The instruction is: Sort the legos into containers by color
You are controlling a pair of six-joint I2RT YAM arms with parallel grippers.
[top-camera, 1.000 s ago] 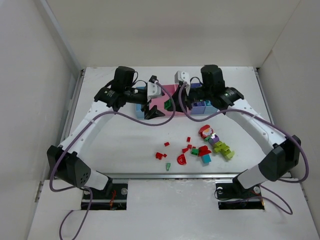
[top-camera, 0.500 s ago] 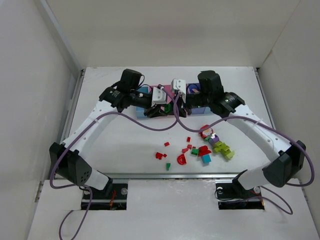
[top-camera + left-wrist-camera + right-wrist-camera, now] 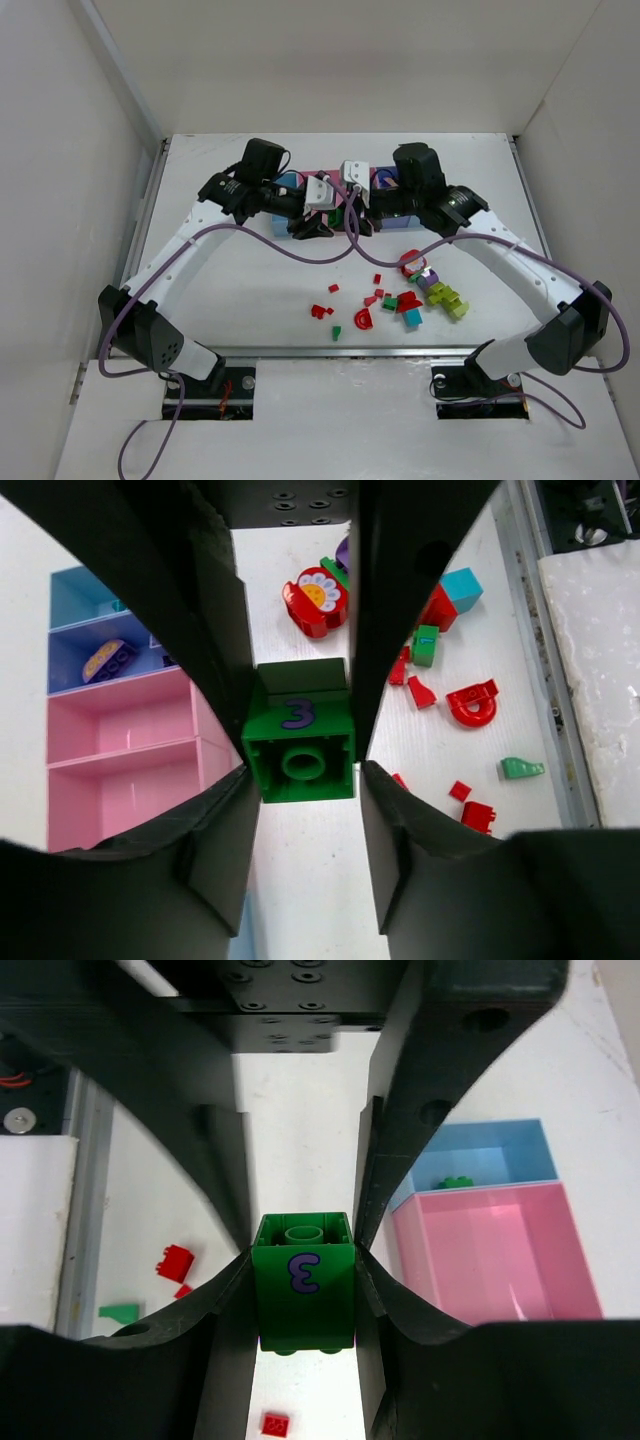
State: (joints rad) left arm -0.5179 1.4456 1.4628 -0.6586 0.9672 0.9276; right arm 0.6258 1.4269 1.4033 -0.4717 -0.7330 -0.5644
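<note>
Left gripper (image 3: 300, 775) and right gripper (image 3: 303, 1290) meet near containers (image 3: 120, 765). Both half-closed, clamping same green brick (image 3: 300, 735) marked 3.

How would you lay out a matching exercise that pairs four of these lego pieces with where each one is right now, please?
Pieces:
A. green brick marked 3
B. purple piece
C. red arch piece
D. small dark green piece

Places:
1. lying in the purple-blue bin
2. lying loose on the table
3. lying in a light blue bin
4. held by the left gripper and the right gripper at once

Pairs: A-4, B-1, C-2, D-3.
</note>
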